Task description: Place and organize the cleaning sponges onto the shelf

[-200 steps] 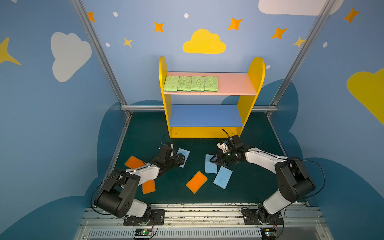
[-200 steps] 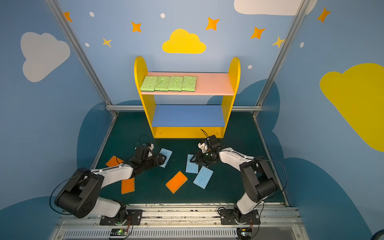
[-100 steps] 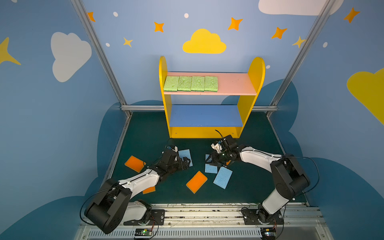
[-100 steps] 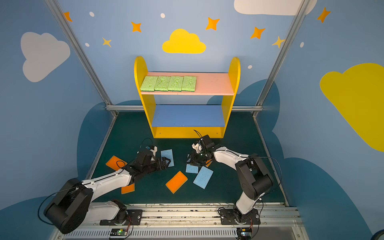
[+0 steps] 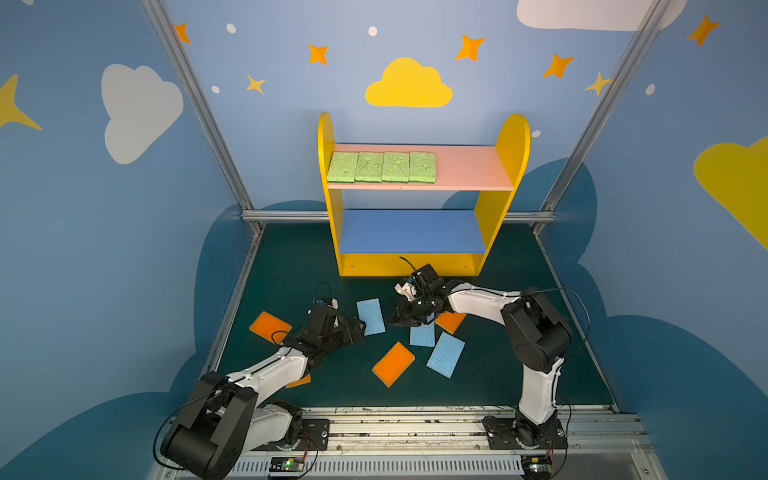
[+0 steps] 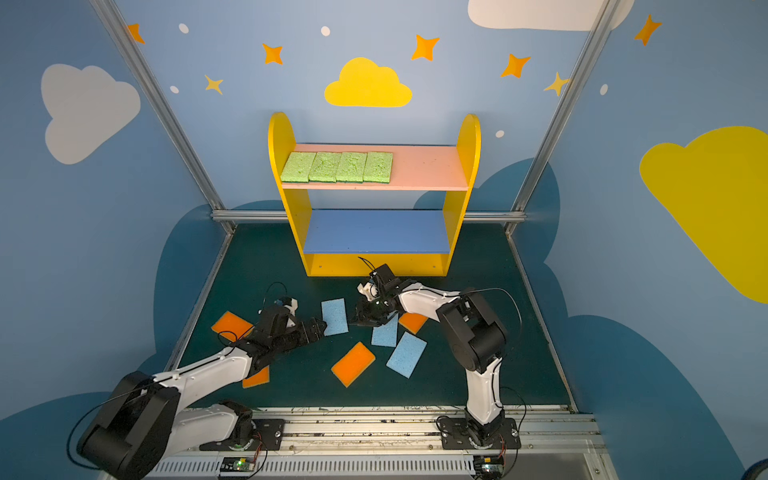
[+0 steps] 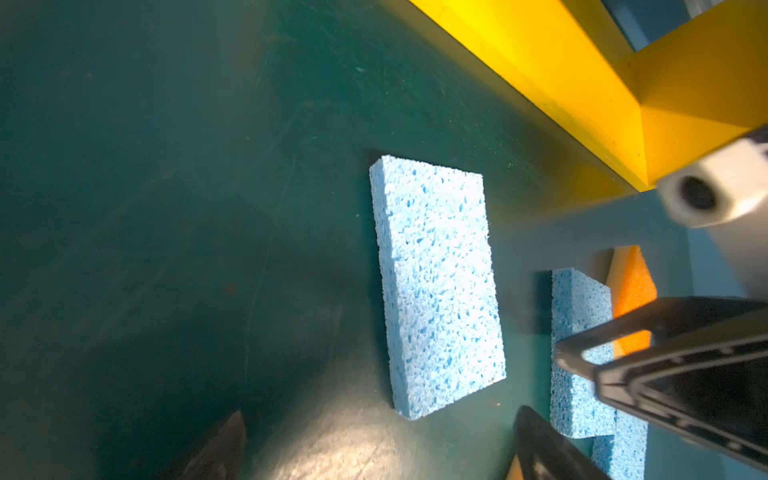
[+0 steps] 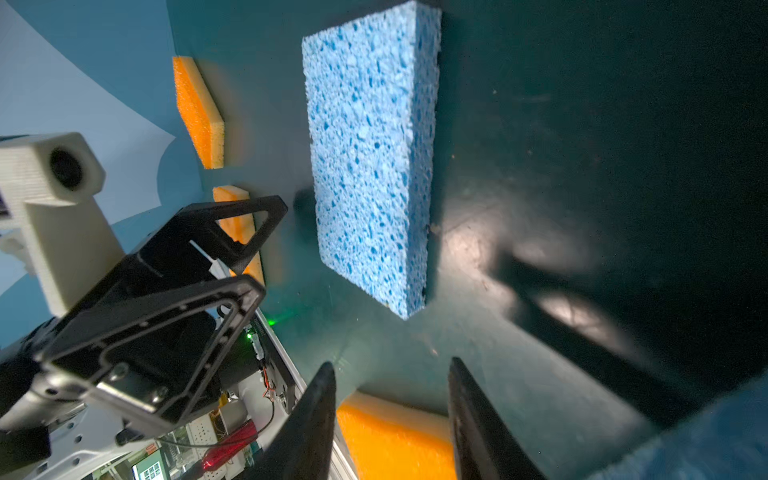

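Both top views show four green sponges lining the shelf at its pink board left end, blue sponges and orange sponges strewn mid-bench, left gripper spread wide, right gripper half-spread, both empty.

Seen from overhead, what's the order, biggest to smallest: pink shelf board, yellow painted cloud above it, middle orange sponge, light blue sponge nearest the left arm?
In a top view:
1. pink shelf board
2. yellow painted cloud
3. orange rectangular sponge and light blue rectangular sponge, too alike to rank.
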`<act>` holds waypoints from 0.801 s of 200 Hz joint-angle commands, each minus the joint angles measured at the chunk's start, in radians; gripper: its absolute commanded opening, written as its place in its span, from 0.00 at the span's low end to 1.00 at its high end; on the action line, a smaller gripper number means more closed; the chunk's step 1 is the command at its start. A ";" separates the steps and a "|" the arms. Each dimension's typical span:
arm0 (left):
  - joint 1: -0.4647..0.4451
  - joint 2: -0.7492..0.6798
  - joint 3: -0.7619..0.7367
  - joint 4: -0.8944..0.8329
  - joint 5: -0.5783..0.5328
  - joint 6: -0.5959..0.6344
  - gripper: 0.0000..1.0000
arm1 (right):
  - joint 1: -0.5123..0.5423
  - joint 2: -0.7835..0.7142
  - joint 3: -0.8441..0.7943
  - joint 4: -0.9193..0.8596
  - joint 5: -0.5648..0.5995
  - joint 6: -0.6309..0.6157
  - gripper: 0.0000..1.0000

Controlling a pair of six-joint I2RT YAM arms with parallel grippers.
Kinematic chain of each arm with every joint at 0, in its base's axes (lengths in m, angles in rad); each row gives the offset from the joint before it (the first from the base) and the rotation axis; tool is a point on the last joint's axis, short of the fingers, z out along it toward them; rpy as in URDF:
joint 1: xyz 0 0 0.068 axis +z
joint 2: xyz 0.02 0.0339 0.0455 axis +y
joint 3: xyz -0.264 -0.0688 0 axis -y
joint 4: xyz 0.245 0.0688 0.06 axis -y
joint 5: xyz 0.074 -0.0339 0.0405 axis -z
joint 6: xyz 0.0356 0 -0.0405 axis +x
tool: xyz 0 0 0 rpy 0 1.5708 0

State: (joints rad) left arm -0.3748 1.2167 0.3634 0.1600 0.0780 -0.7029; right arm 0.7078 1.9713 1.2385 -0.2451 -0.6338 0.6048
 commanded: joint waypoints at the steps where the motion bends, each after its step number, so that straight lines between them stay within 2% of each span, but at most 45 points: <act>1: 0.020 -0.013 -0.013 0.012 0.023 0.018 1.00 | 0.021 0.050 0.048 -0.014 -0.021 -0.005 0.44; 31: 0.034 -0.026 -0.020 0.010 0.034 0.023 1.00 | 0.040 0.106 0.089 -0.016 -0.024 0.003 0.44; 59: 0.050 -0.041 -0.024 0.002 0.039 0.023 1.00 | 0.048 0.150 0.127 -0.031 -0.027 0.013 0.39; 87: 0.053 -0.048 -0.024 0.000 0.048 0.019 1.00 | 0.046 0.173 0.142 -0.023 -0.027 0.027 0.26; 127: 0.056 -0.059 -0.020 -0.013 0.052 0.015 1.00 | 0.044 0.168 0.141 -0.009 -0.036 0.037 0.03; 160: 0.055 -0.097 -0.017 -0.043 0.045 0.012 1.00 | 0.043 0.126 0.124 -0.025 -0.025 0.017 0.00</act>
State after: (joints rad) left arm -0.3225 1.1561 0.3492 0.1528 0.1188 -0.6968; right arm 0.7502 2.1296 1.3605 -0.2501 -0.6632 0.6422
